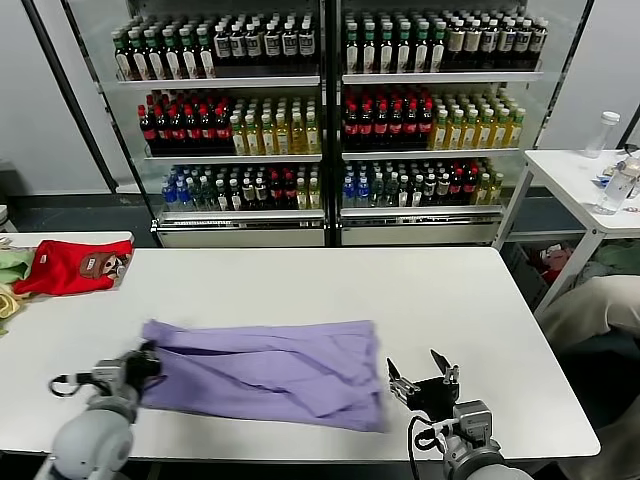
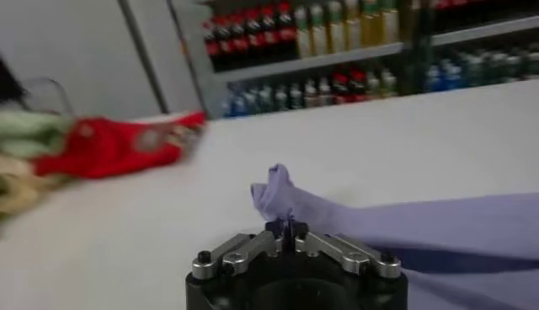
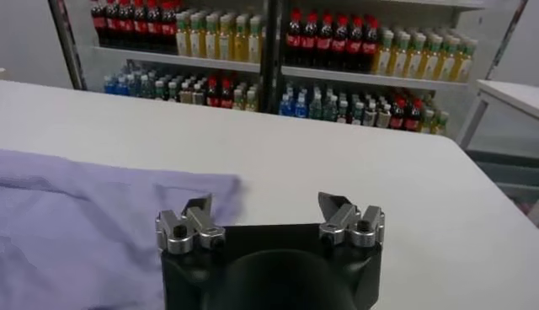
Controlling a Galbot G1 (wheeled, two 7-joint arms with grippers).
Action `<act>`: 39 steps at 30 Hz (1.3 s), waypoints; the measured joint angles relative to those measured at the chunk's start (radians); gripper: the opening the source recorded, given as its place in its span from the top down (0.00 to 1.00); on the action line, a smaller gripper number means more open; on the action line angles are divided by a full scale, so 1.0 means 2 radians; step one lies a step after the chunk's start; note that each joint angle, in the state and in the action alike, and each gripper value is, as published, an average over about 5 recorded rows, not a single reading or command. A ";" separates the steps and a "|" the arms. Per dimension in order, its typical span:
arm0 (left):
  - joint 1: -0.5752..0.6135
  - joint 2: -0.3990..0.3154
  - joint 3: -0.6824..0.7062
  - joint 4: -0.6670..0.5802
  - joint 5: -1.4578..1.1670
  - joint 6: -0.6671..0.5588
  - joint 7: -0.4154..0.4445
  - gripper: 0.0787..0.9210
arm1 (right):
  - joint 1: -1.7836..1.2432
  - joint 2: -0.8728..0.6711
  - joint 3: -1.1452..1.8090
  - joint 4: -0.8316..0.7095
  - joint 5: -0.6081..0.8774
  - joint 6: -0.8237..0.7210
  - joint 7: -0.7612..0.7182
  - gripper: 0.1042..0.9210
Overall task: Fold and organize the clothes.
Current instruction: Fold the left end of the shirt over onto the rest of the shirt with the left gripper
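The lavender T-shirt [image 1: 270,373] lies partly folded on the white table [image 1: 430,290], plain side up, near the front edge. My left gripper [image 1: 150,362] is at its left edge, shut on a bunched fold of the purple cloth [image 2: 282,195], which sticks up just past the fingertips. My right gripper [image 1: 420,372] is open and empty just off the shirt's right edge, low over the bare table. In the right wrist view the shirt [image 3: 93,219] spreads beside the open gripper [image 3: 268,206].
A red garment with a brown patch [image 1: 72,266] and green and yellow garments [image 1: 10,270] lie at the table's far left. Drink-filled coolers [image 1: 330,110] stand behind. A small white side table [image 1: 585,180] with bottles stands to the right.
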State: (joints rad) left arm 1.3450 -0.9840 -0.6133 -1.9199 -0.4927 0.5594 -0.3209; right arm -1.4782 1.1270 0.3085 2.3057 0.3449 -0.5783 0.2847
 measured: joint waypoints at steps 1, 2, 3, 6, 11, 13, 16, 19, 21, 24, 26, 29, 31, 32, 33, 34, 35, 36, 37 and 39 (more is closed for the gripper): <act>0.002 0.003 -0.012 0.000 0.006 0.000 -0.001 0.96 | 0.001 0.000 0.000 0.000 0.000 0.000 0.000 0.12; 0.004 0.006 -0.023 0.000 0.012 0.001 -0.001 0.96 | 0.002 0.000 0.000 -0.001 0.000 0.000 0.000 0.12; 0.006 0.009 -0.033 0.000 0.016 0.002 -0.002 0.96 | 0.003 0.001 0.000 -0.001 -0.001 0.000 0.000 0.12; 0.013 0.012 -0.054 -0.009 0.018 0.005 -0.003 0.96 | 0.004 0.002 0.000 -0.003 -0.002 0.000 0.000 0.12; 0.021 0.005 -0.054 -0.055 -0.020 0.008 -0.002 0.96 | 0.000 0.001 0.003 -0.001 -0.005 0.000 -0.001 0.12; 0.021 -0.001 -0.040 -0.078 -0.043 0.008 0.000 0.96 | -0.002 0.001 0.005 0.000 -0.006 0.000 -0.001 0.12; 0.015 -0.014 -0.009 -0.103 -0.068 0.009 0.004 0.96 | -0.004 0.002 0.006 0.001 -0.008 0.000 -0.001 0.12; 0.005 -0.030 0.028 -0.118 -0.084 0.010 0.007 0.96 | -0.005 0.004 0.006 0.001 -0.010 0.000 -0.001 0.12; -0.003 -0.042 0.053 -0.123 -0.090 0.010 0.009 0.96 | -0.006 0.005 0.006 0.001 -0.011 0.000 -0.001 0.12; -0.017 -0.060 0.088 -0.125 -0.094 0.010 0.013 0.96 | -0.007 0.005 0.007 0.001 -0.012 0.000 -0.001 0.12; -0.026 -0.071 0.109 -0.124 -0.094 0.011 0.013 0.96 | -0.009 0.006 0.008 0.001 -0.013 0.000 -0.001 0.12; -0.039 -0.086 0.136 -0.119 -0.094 0.011 0.012 0.96 | -0.010 0.006 0.008 0.002 -0.014 0.000 -0.001 0.12; -0.047 -0.094 0.151 -0.115 -0.092 0.011 0.011 0.96 | -0.011 0.008 0.007 0.002 -0.015 0.000 -0.001 0.12; -0.051 -0.099 0.157 -0.112 -0.091 0.011 0.010 0.96 | -0.011 0.008 0.007 0.003 -0.016 0.000 -0.001 0.12; -0.056 -0.104 0.164 -0.108 -0.090 0.011 0.009 0.96 | -0.011 0.009 0.006 0.003 -0.016 0.000 -0.001 0.12; -0.060 -0.108 0.170 -0.105 -0.088 0.011 0.008 0.95 | -0.011 0.009 0.005 0.004 -0.017 0.000 -0.001 0.12; -0.065 -0.114 0.176 -0.100 -0.086 0.011 0.006 0.94 | -0.011 0.009 0.004 0.004 -0.018 0.000 -0.001 0.12; -0.069 -0.119 0.182 -0.096 -0.084 0.011 0.005 0.92 | -0.011 0.009 0.004 0.005 -0.019 0.000 -0.001 0.12; -0.073 -0.124 0.187 -0.091 -0.081 0.011 0.005 0.90 | -0.011 0.009 0.003 0.005 -0.019 0.000 -0.001 0.12; -0.080 -0.134 0.198 -0.083 -0.073 0.010 0.004 0.83 | -0.010 0.008 0.003 0.006 -0.021 0.000 -0.002 0.12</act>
State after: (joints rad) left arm 1.1849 -1.2515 -0.2183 -2.0866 -0.6384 0.5800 -0.3132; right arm -1.4989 1.1432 0.3144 2.3168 0.3037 -0.5790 0.2815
